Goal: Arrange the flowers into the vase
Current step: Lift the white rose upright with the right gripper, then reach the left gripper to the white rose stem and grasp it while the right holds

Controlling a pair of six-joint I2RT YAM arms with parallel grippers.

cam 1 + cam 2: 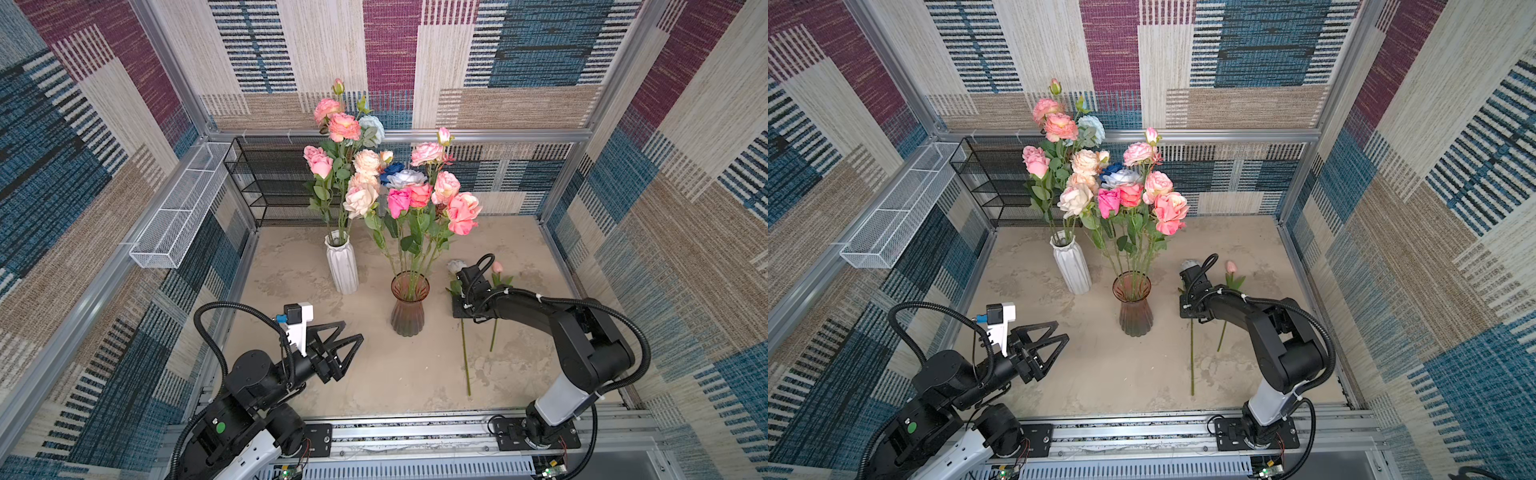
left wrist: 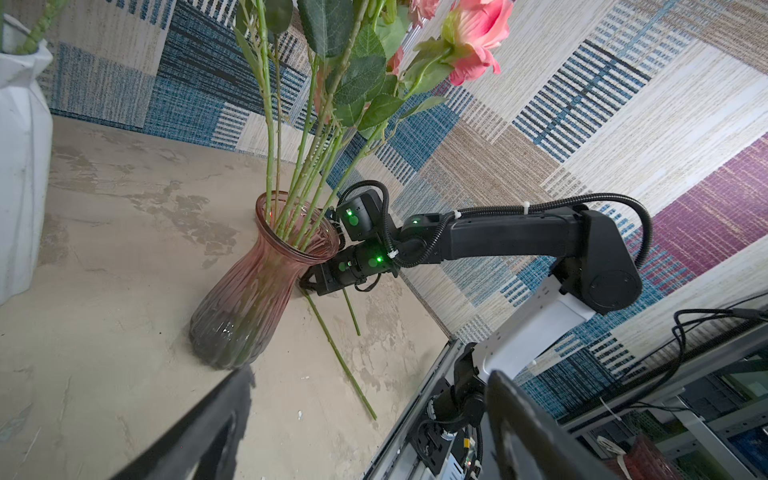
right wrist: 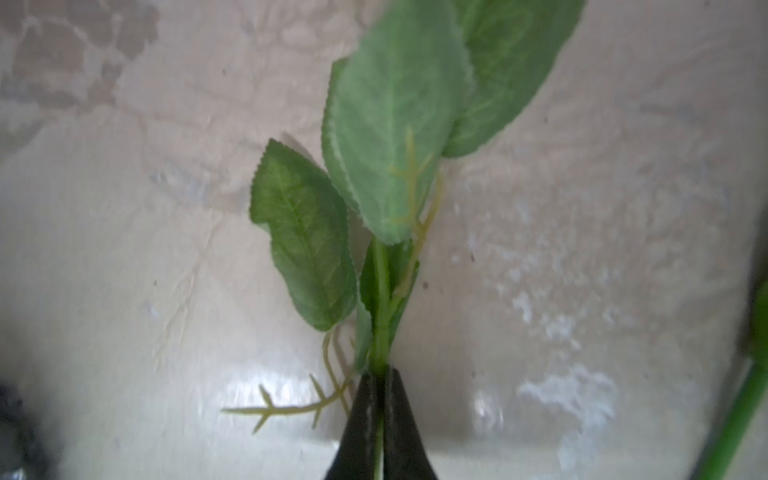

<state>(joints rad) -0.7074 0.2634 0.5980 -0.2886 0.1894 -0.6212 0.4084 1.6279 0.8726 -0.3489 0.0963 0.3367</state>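
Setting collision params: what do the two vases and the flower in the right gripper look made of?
Pink vase: ribbed tinted glass, probably; stems show through. White vase: opaque, matte, faceted; likely ceramic, maybe plastic. Flower in the shut right gripper: artificial; fabric-looking leaves, bare plastic vein skeletons showing.

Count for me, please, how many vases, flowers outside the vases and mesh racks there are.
Vases: 2, white vase and pink glass vase
Flowers outside the vases: 2, pale-headed flower and pink bud
Mesh racks: 2, black rack and white rack
Total: 6
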